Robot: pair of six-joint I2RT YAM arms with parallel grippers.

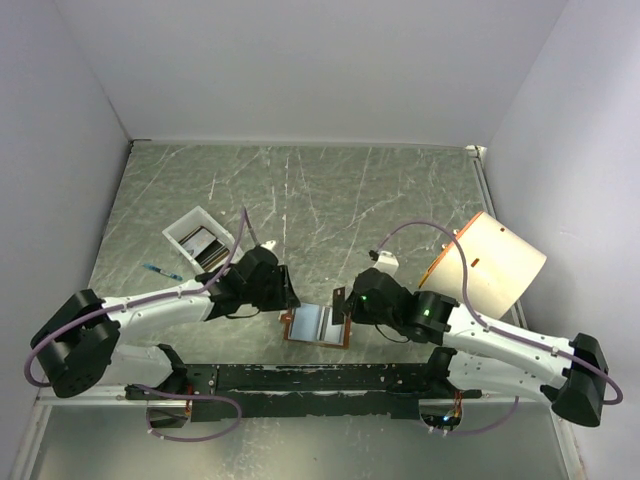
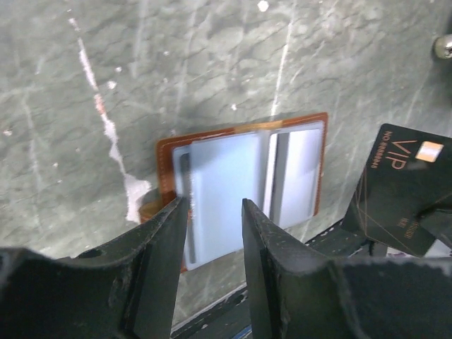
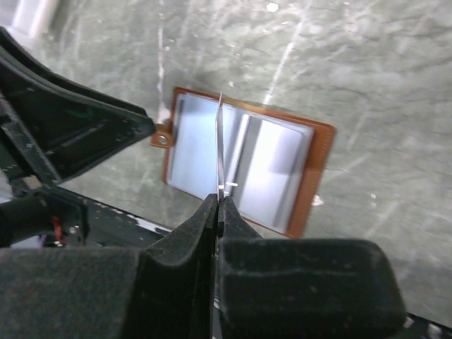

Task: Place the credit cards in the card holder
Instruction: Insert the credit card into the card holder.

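The card holder (image 1: 318, 326) lies open on the table near the front edge, brown rim up and pale blue-grey inside showing. It also shows in the left wrist view (image 2: 240, 176) and the right wrist view (image 3: 275, 169). My left gripper (image 2: 212, 212) is open and empty, just above the holder's far left corner. My right gripper (image 3: 217, 201) is shut on a dark credit card (image 3: 219, 141), seen edge-on above the holder's middle fold. The same card (image 2: 402, 183), marked VIP, shows to the right in the left wrist view. More cards (image 1: 203, 245) lie in the white tray.
The white tray (image 1: 180, 228) stands at the left middle. A large cream cylinder with an orange rim (image 1: 490, 265) lies on its side at the right. A small blue pen (image 1: 162, 271) lies left of the tray. The black base rail (image 1: 300, 380) runs just before the holder.
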